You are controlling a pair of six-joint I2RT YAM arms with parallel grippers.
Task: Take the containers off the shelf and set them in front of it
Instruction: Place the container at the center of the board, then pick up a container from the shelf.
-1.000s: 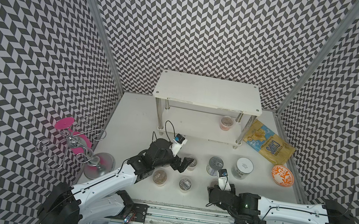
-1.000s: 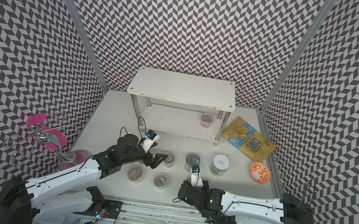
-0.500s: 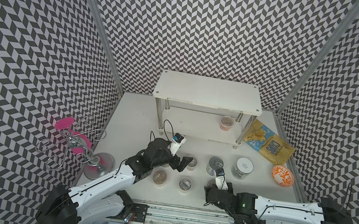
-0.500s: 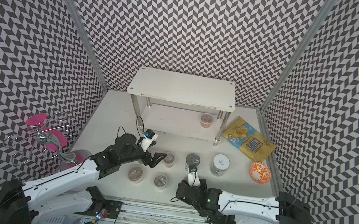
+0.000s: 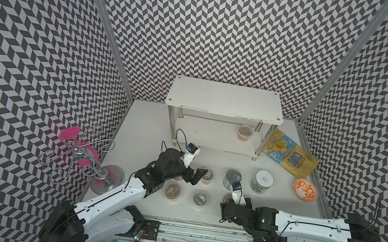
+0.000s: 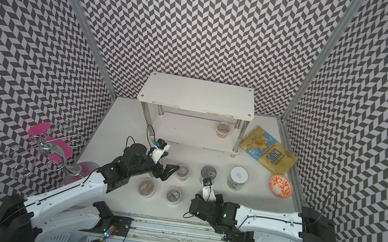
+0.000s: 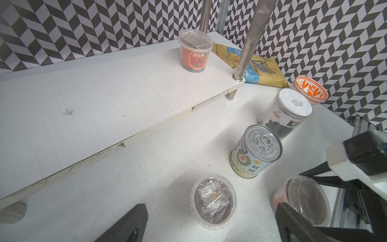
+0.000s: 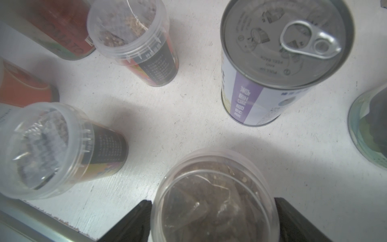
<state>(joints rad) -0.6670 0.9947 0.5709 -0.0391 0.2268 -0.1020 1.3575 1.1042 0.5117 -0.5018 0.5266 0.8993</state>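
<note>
White lettering on the red cup reads only in left wrist view.

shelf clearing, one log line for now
shelf: one cup on lower tier | left hand: open, empty | right hand: astride table cup, grip unclear

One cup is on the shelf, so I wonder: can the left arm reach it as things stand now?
Probably yes: the left gripper is open, the shelf is bare in front of the cup, though a chrome leg stands close beside it.
</note>
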